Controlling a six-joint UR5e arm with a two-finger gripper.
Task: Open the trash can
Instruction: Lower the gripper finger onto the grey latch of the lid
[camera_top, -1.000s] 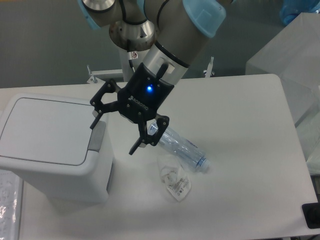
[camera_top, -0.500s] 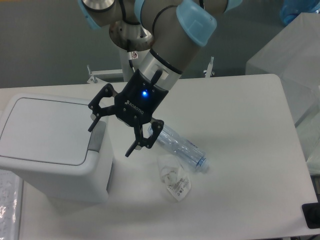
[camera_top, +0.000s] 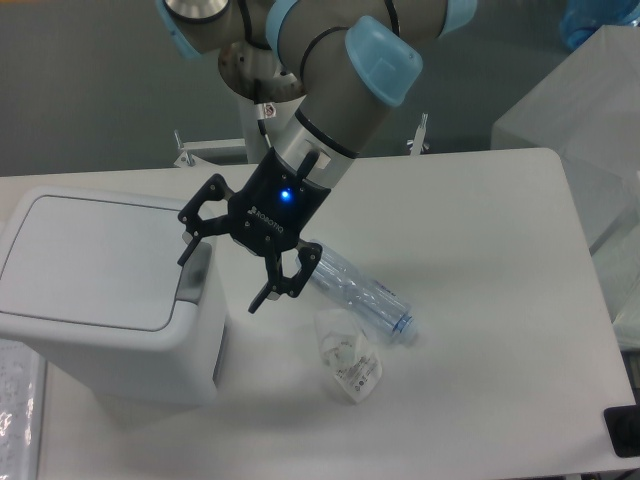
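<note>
1. White and boxy, the plastic trash can (camera_top: 100, 290) with rounded corners sits at the left end of the white table (camera_top: 480, 300), and its flat hinged lid (camera_top: 90, 262) lies fully down, so the opening itself is not yet done.
2. What is left, as I judge it, is the whole of the press: the grey push-button latch (camera_top: 195, 275) on the can's right rim looks unpressed, and the lid has not lifted at all.
3. Above that rim hangs the black two-finger gripper (camera_top: 222, 258), its jaws spread wide and holding nothing.
4. One fingertip (camera_top: 186, 252) sits just over the grey latch, while the other points down toward the table beside the can; from this single view I cannot say whether the near tip touches the button or only hovers close to it.
5. The grey arm with pale blue joints reaches down from the top of the scene, tilted so the wrist slants left toward the can.
6. Near the gripper, apart from the can, lie a crushed clear plastic bottle (camera_top: 365, 293) and a small crumpled white wrapper (camera_top: 348, 358).
</note>
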